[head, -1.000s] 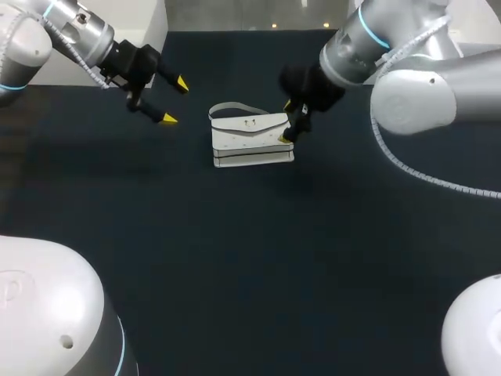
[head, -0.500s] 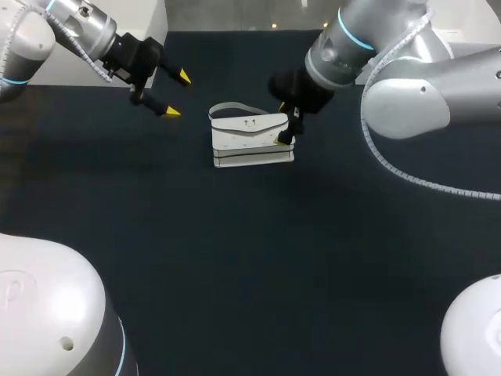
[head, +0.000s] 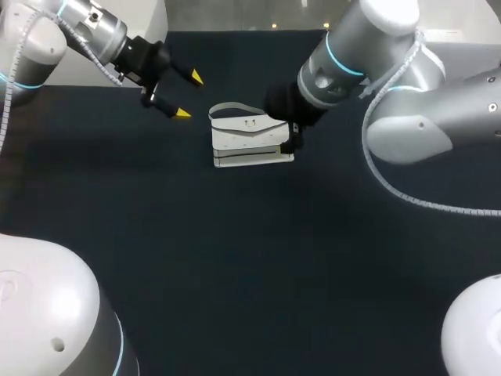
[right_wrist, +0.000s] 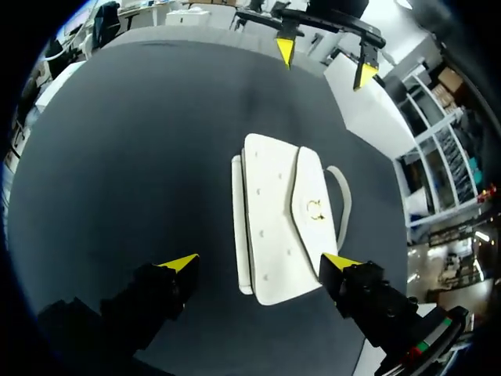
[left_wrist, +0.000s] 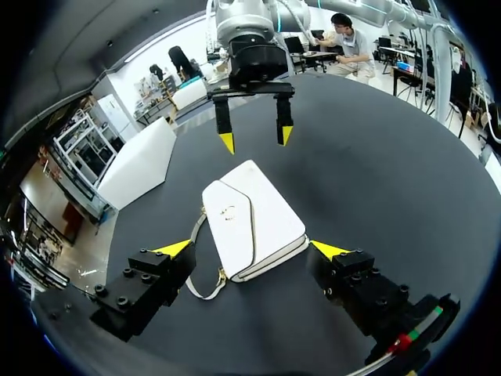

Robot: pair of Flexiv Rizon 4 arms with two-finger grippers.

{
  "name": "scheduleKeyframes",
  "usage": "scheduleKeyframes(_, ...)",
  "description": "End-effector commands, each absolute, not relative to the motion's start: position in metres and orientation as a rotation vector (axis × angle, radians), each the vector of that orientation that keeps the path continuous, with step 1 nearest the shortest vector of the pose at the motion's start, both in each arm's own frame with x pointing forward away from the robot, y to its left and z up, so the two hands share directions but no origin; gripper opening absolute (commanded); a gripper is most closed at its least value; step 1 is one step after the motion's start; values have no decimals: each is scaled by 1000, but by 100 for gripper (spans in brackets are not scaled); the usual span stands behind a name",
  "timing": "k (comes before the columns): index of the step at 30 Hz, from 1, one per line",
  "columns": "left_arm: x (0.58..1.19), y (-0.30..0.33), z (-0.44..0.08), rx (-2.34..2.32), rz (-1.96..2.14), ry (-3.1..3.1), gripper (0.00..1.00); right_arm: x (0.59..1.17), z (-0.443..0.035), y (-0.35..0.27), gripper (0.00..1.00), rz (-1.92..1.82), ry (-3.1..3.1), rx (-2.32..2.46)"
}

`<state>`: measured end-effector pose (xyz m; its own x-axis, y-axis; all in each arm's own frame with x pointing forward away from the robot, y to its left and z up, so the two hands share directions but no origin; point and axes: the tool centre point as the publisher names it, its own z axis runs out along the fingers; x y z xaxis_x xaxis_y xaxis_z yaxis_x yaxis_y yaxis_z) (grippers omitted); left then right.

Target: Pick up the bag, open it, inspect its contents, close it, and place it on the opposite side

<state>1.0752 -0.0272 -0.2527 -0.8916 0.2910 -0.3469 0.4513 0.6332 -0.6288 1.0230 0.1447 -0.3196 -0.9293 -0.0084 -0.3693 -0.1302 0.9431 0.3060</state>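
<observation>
While the bag (head: 249, 141) lay flat mid-table in the head view, long axis crosswise, your right arm (head: 344, 55) covered its right end. The left gripper (head: 189, 95) hung apart, spread and empty.

Left wrist: bag ahead, untouched.

Right wrist: right gripper (right_wrist: 260, 262) straddled the bag's near end across its short width, fingers wide, holding nothing. It was the nearer.

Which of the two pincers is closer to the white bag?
The right pincer: it hangs open at one end of the bag, while the left pincer is farther off, on the strap side.
</observation>
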Motion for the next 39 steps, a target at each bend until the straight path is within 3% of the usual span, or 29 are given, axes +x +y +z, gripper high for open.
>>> scheduleKeyframes(1, 1089, -31, -257, 621, -1107, 2670, 100, 1018, -335, 138, 100, 478, 2642, -82)
scheduleKeyframes(26, 1091, -60, -262, 767, -1163, 2601, 100, 1044, -351, 138, 100, 321, 2432, -274)
scheduleKeyframes(28, 1091, -64, -264, 789, -1163, 2611, 100, 1045, -352, 140, 80, 308, 2425, -278)
scheduleKeyframes(29, 1092, -65, -266, 790, -1163, 2613, 100, 1046, -353, 140, 74, 302, 2423, -280)
scheduleKeyframes(30, 1092, -67, -267, 802, -1162, 2622, 100, 1048, -353, 140, 49, 303, 2422, -282)
scheduleKeyframes(39, 1093, -73, -274, 834, -1164, 2642, 100, 1056, -359, 140, 33, 261, 2410, -273)
